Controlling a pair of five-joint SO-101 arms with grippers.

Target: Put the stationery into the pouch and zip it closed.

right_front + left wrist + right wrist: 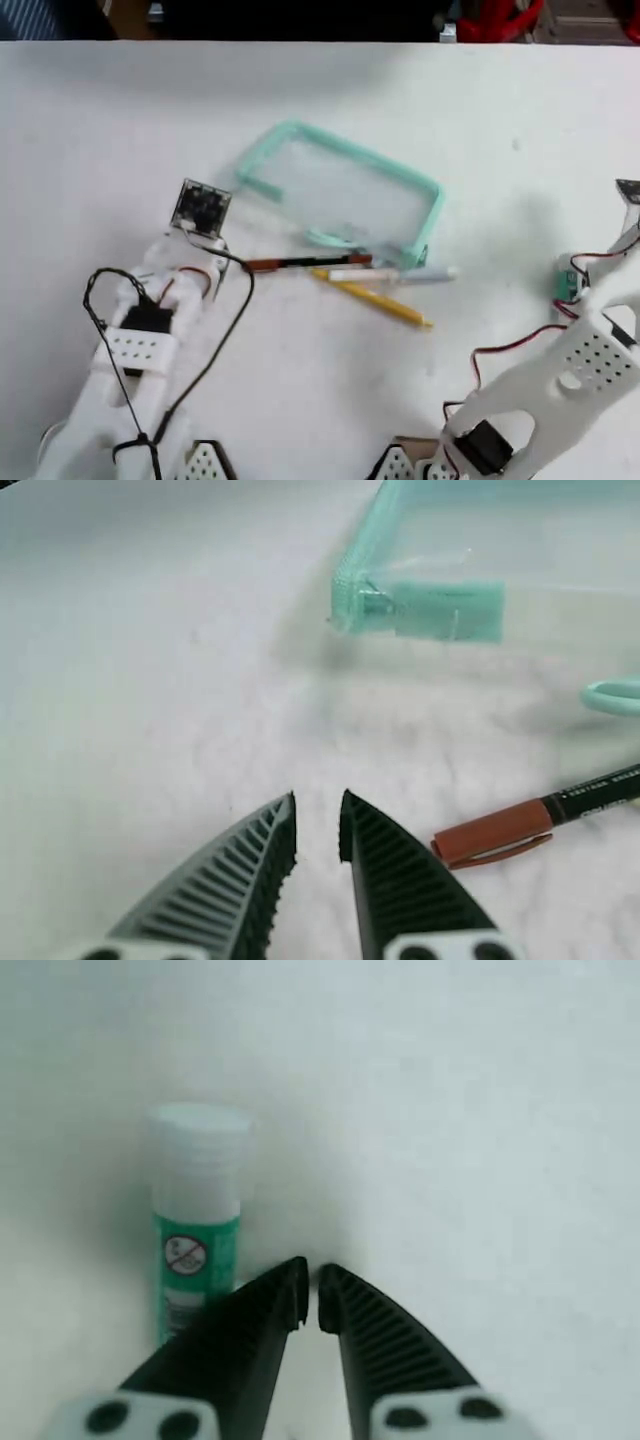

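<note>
Judging the hazards: my left gripper (317, 812) stands barely parted and empty, with the marker (495, 832) lying cap-first just beside one finger, not between them. Closing now would, I judge, only roll it away. My right gripper (312, 1287), tips almost meeting and empty, has the glue stick (195, 1210) beside a finger. Beyond the left fingers lies the pouch (420, 610). From the high view I also get the yellow pen (385, 303) near it.
</note>
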